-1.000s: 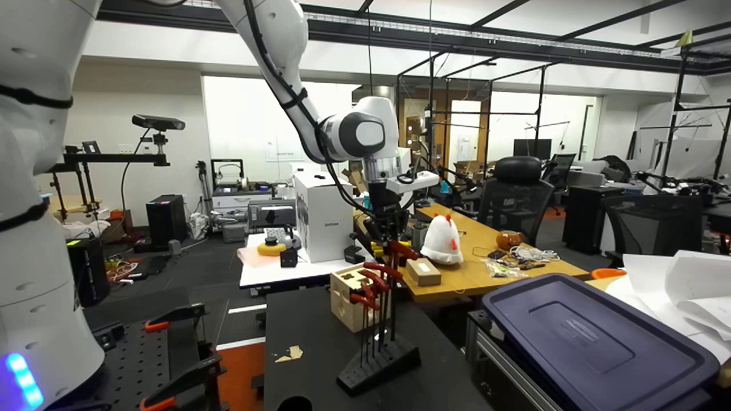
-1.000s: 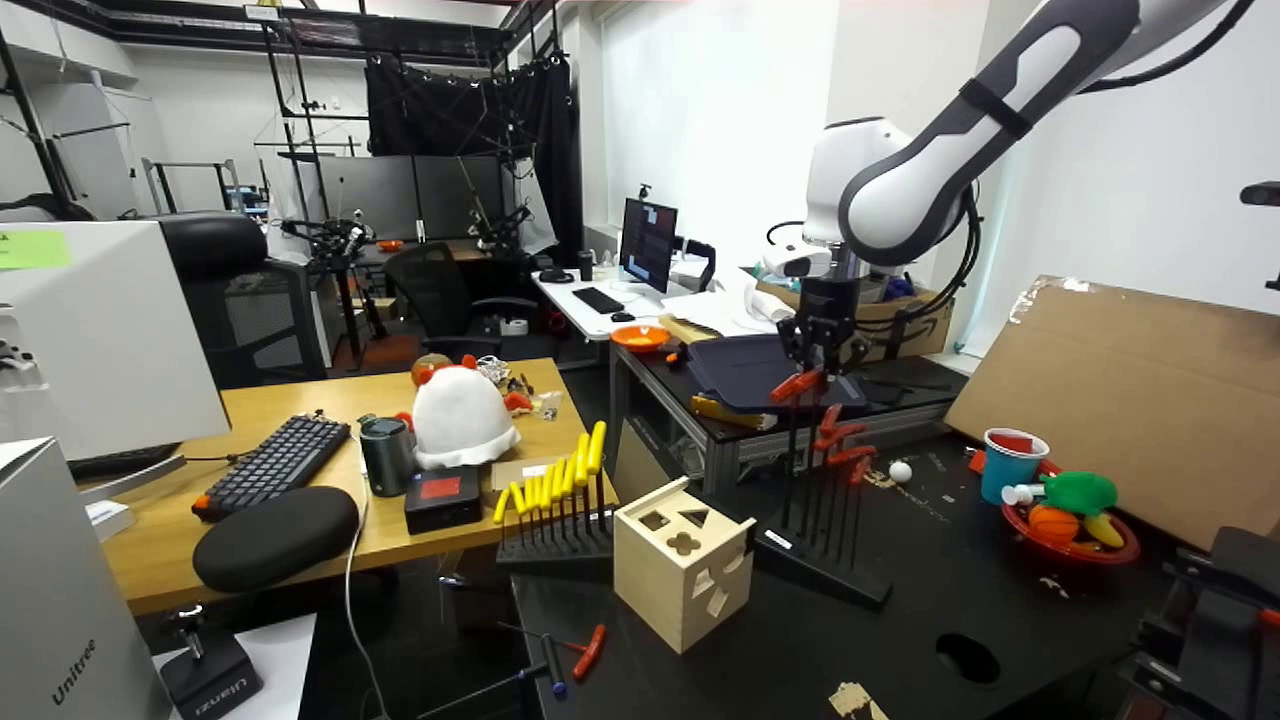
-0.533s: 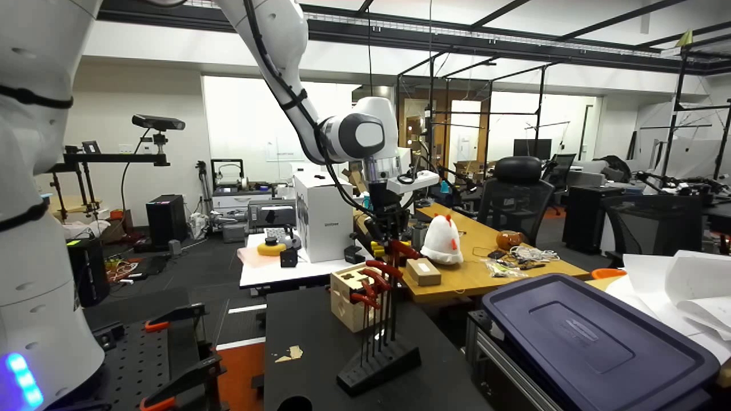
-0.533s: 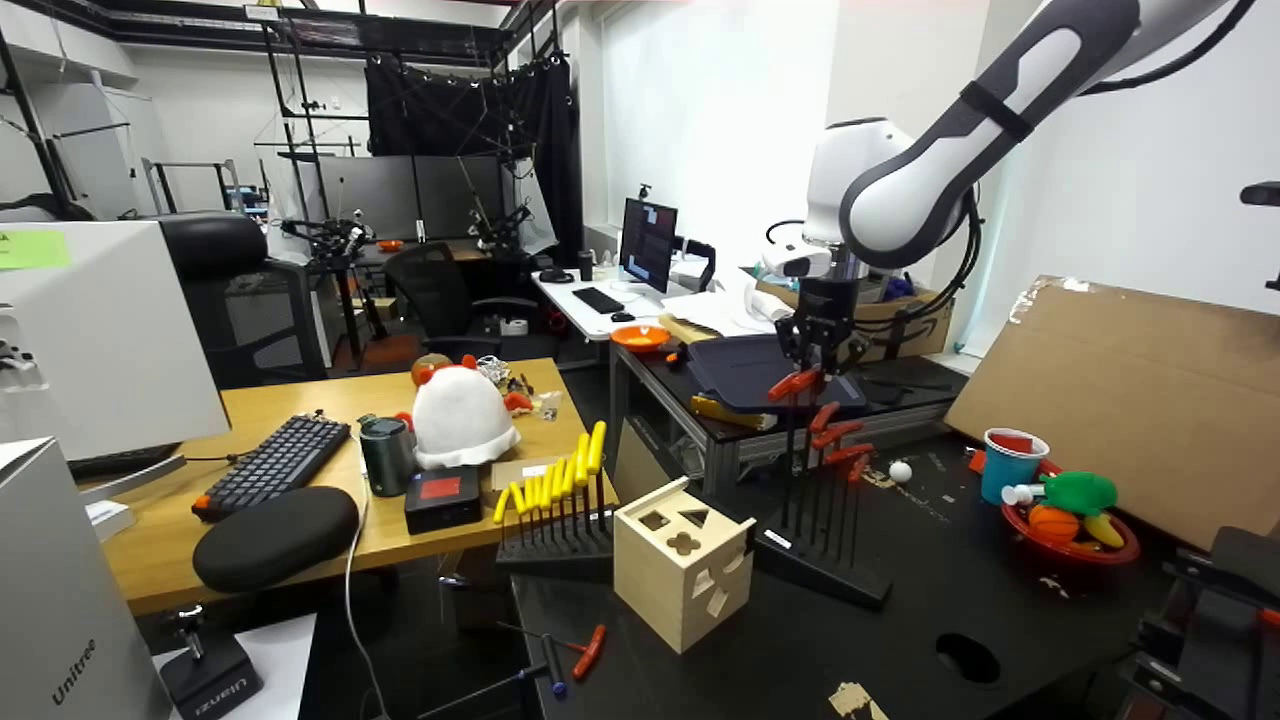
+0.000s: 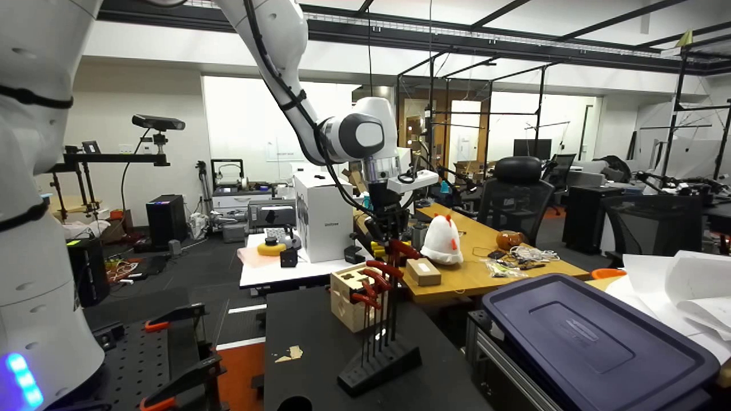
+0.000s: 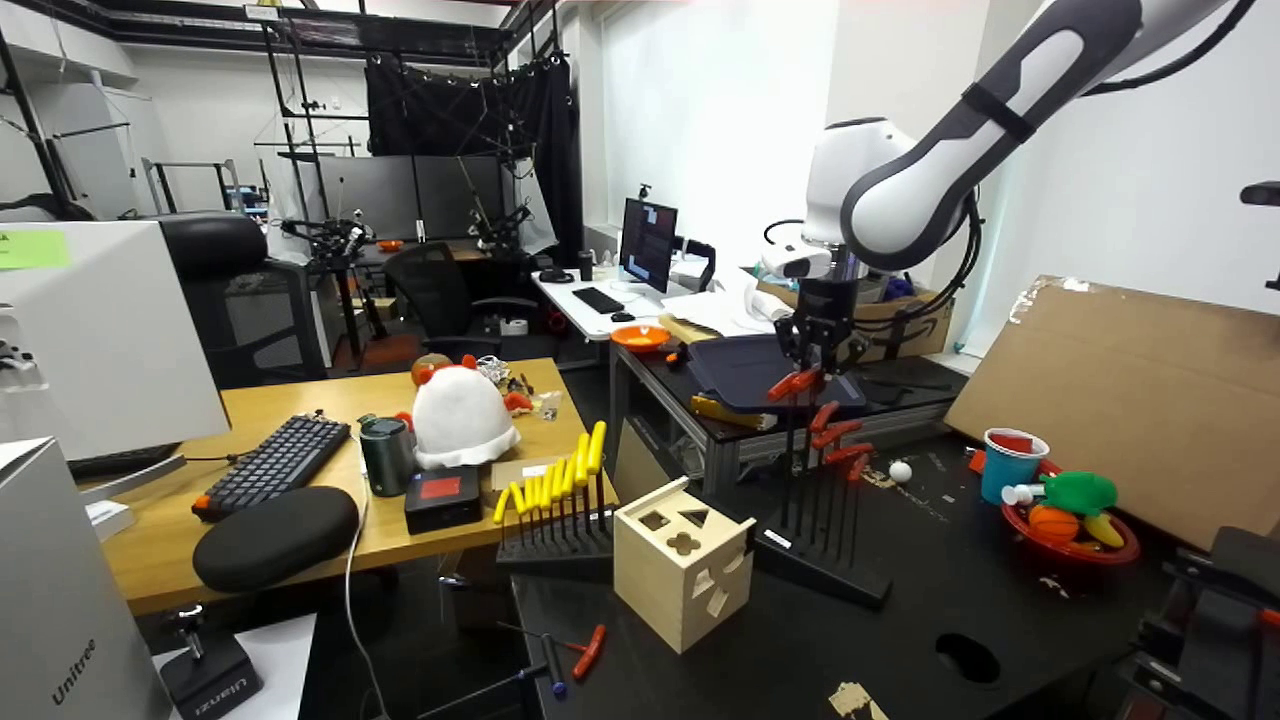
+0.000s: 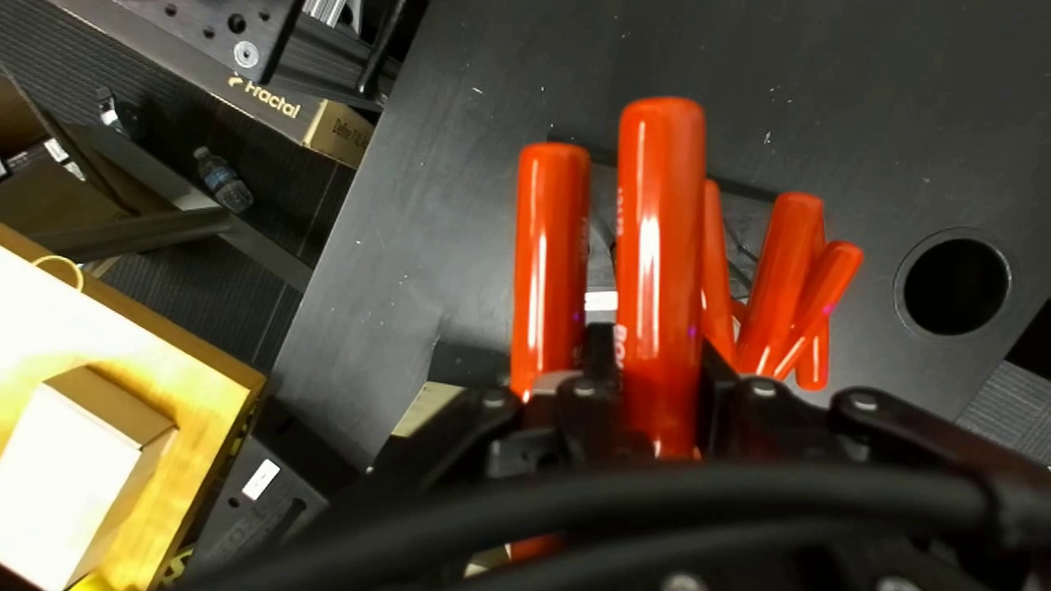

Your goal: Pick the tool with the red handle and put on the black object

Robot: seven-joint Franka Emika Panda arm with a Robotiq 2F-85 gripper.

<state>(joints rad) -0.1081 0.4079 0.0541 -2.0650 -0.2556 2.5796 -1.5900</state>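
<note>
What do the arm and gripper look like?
Arm: white, rounded links, dark grey joint trim. Black cable along the outside, black straps; blue lights on the base. Gripper: black, silvery screw heads; above it, a silvery metal collar and white housing.

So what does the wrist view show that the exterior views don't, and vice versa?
Only wrist: lettering on the red handle in the gripper, and a bottle on the floor I can't make out elsewhere.
Only exterior: a white plush and dark blue lid in both exterior views; a blue cup and red bowl in an exterior view.
Shared: the gripper, red handles, and the black table with its round hole.
</note>
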